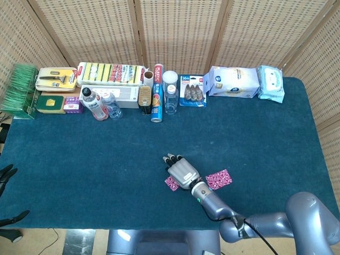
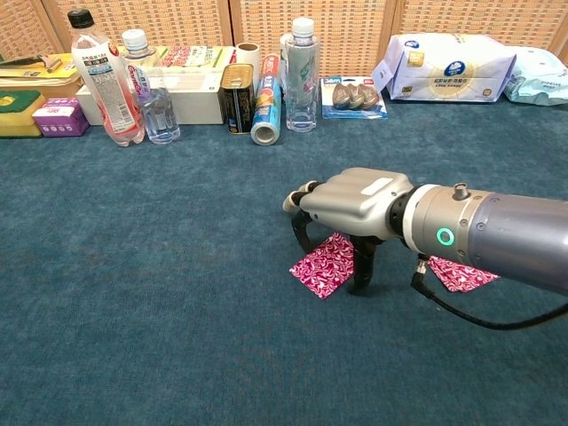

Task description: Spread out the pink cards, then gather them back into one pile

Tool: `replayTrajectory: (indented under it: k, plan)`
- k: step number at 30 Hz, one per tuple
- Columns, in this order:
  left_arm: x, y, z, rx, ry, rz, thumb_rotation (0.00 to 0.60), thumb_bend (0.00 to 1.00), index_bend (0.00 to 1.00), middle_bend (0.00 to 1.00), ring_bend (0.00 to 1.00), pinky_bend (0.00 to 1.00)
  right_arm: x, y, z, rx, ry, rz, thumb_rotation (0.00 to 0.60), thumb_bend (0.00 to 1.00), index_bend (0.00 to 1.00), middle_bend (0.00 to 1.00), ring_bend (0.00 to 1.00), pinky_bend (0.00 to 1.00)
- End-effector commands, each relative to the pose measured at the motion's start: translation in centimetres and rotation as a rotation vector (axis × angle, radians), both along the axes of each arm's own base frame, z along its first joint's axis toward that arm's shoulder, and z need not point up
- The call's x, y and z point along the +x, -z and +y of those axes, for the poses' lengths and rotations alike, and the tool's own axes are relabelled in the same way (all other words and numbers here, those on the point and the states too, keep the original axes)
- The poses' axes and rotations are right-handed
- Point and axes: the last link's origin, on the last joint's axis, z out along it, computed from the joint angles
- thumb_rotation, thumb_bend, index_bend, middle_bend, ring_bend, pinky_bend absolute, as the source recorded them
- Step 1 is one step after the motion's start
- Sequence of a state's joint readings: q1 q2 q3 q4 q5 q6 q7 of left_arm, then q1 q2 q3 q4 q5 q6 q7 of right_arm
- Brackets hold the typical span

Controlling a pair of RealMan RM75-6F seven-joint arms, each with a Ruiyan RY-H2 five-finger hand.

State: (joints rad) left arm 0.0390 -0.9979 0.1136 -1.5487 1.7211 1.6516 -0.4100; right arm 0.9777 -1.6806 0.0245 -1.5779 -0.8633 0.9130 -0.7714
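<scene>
Two pink patterned cards lie apart on the blue table. The left card (image 1: pixel 171 184) (image 2: pixel 324 266) lies flat under my right hand (image 1: pixel 181 171) (image 2: pixel 355 200). That hand arches over it, with its fingertips down at the card's far edge and its thumb down at the near right edge. The other pink card (image 1: pixel 219 179) (image 2: pixel 461 273) lies to the right, partly behind my right forearm. My left hand (image 1: pixel 6 175) shows only as dark spread fingers at the table's left edge, holding nothing.
Along the back of the table (image 1: pixel 79 154) stands a row of goods: bottles (image 2: pixel 106 80), a can (image 2: pixel 236 98), a lying tube (image 2: pixel 264 111), sponges (image 1: pixel 111 73) and wipe packs (image 2: pixel 448 67).
</scene>
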Motion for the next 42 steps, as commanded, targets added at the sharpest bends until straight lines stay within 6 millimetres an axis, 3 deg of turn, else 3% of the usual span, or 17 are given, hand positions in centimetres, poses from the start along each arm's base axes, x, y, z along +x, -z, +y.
replayTrajectory:
  k: [1,15,27,42]
  plan:
    - [0.0,0.0,0.0,0.0,0.0,-0.001,0.6,0.07,0.0,0.0,0.0,0.0,0.1,0.0,0.0,0.0,-0.001,-0.002,0.6,0.1,0.36,0.08,0.05,0.2]
    - [0.0,-0.1,0.0,0.002,0.001,-0.002,0.6,0.07,0.0,0.0,0.0,0.0,0.0,0.1,0.0,0.002,-0.006,0.003,0.6,0.1,0.36,0.08,0.05,0.2]
    - [0.0,-0.1,0.0,0.002,0.001,-0.004,0.6,0.07,0.0,0.0,0.0,0.0,0.0,0.3,0.1,-0.003,-0.011,-0.008,0.6,0.16,0.46,0.09,0.06,0.22]
    - [0.0,-0.1,-0.1,0.001,0.003,-0.004,0.6,0.07,0.0,0.0,0.0,0.0,0.0,-0.9,0.1,-0.029,-0.018,-0.009,0.6,0.17,0.46,0.09,0.06,0.22]
